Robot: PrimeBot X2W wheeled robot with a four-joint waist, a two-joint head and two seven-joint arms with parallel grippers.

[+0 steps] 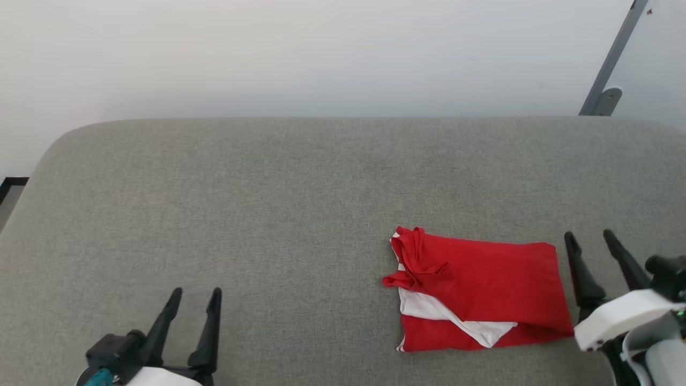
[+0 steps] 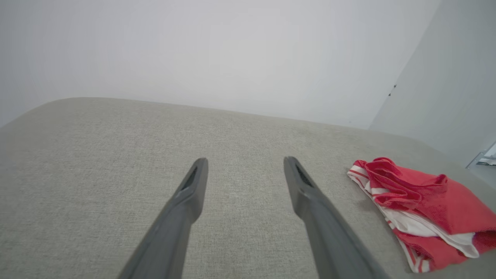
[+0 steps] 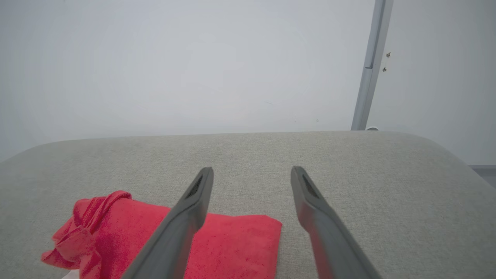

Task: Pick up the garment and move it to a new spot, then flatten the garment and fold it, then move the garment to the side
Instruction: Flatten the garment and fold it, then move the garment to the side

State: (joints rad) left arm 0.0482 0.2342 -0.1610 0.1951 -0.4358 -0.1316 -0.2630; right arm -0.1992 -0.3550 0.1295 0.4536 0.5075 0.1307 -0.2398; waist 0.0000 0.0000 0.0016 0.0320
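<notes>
Sitting folded at the near right of the grey padded surface [image 1: 268,187], the garment [image 1: 482,289] lies long axis left-right. Nearer: right tool [image 1: 588,235], spread and empty, just beside its right edge; left tool [image 1: 196,292], also spread, well apart.

Grey fabric-covered surface [image 1: 268,214] with rounded corners, folded red-and-white garment [image 1: 482,284] lying on its right side

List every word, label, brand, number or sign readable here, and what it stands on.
None: no text can be read anywhere.
The garment is plain red and white with striped trim, no print showing.
The grey cushion, the wall and the metal post bear no lettering.
The left claw and right claw are unmarked.
</notes>
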